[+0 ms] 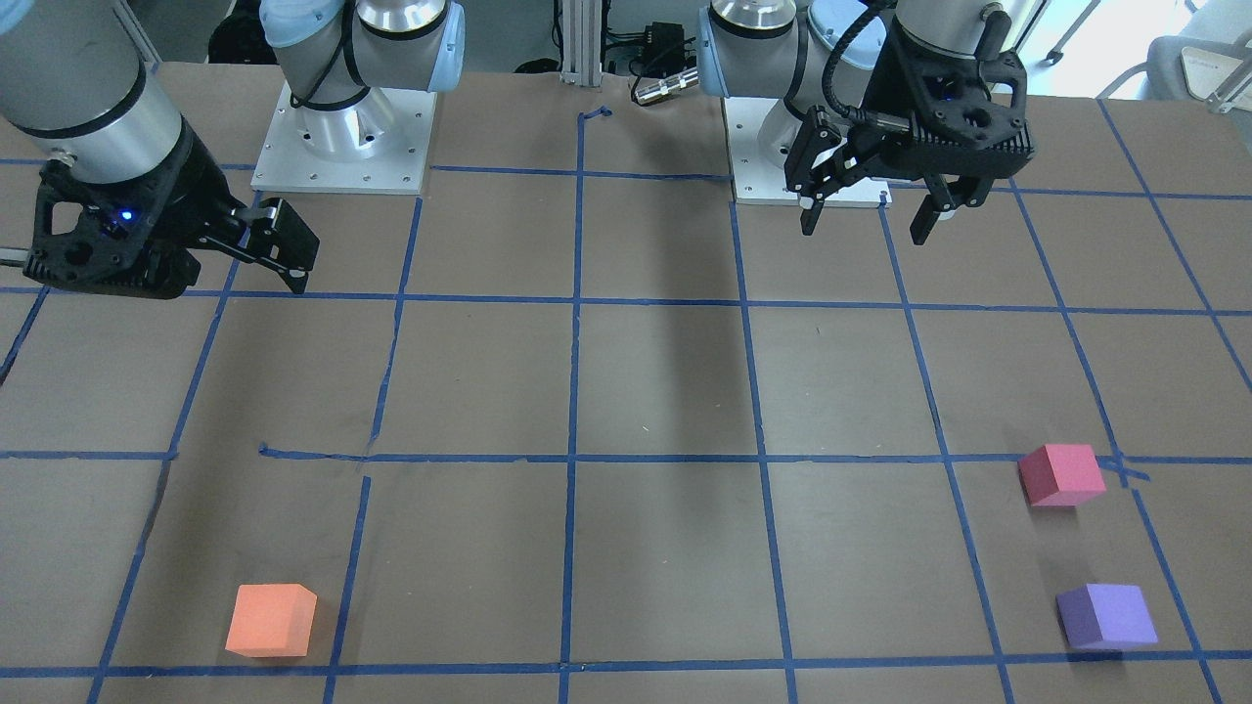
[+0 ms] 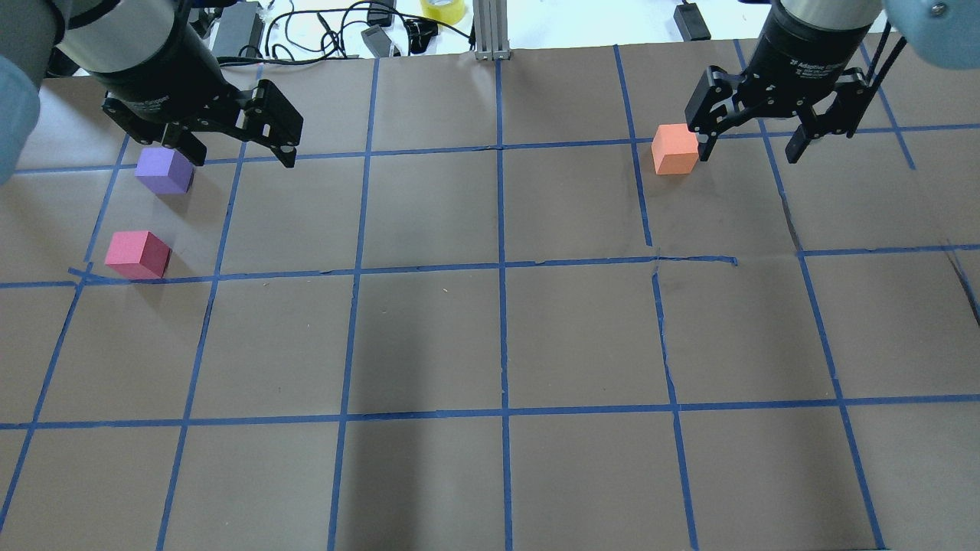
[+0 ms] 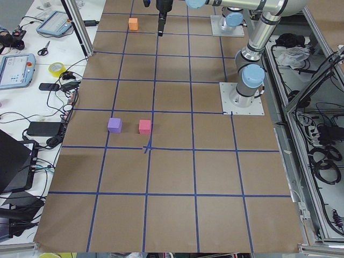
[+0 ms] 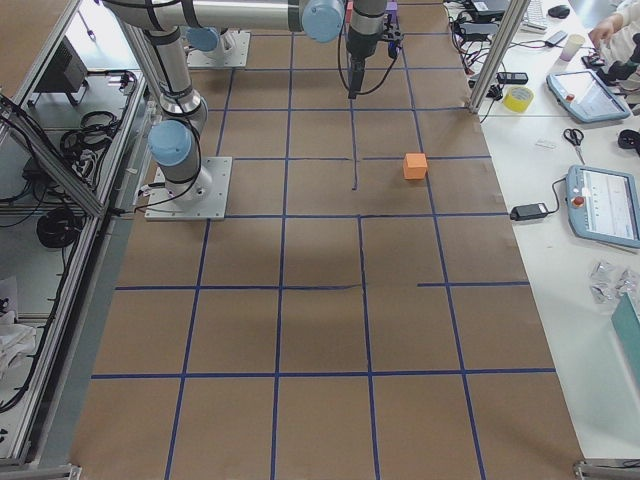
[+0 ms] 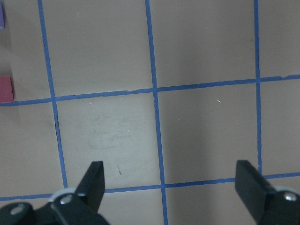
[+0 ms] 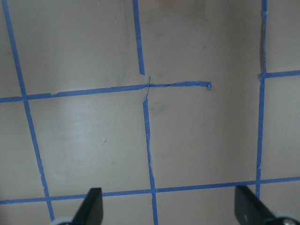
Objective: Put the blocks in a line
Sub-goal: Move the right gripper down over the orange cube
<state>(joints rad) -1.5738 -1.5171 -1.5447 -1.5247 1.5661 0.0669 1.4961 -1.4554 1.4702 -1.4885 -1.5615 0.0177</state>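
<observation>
The orange block (image 1: 271, 620) sits alone on the right arm's side, far from the robot; it also shows in the overhead view (image 2: 674, 149). The pinkish-red block (image 1: 1061, 474) and the purple block (image 1: 1107, 616) sit close together but apart on the left arm's side, also seen from overhead as pinkish-red (image 2: 138, 255) and purple (image 2: 164, 170). My left gripper (image 1: 866, 225) hovers open and empty, high over the table. My right gripper (image 1: 289, 264) hovers open and empty too. The left wrist view (image 5: 171, 187) catches the pinkish-red block's edge (image 5: 5, 89). The right wrist view (image 6: 168, 206) shows only table.
Brown paper with a blue tape grid (image 2: 501, 264) covers the table. The two arm bases (image 1: 342, 147) (image 1: 782, 166) stand at the robot's edge. Side benches hold tablets (image 3: 16, 67), a tape roll (image 4: 518, 98) and cables beyond the far edge.
</observation>
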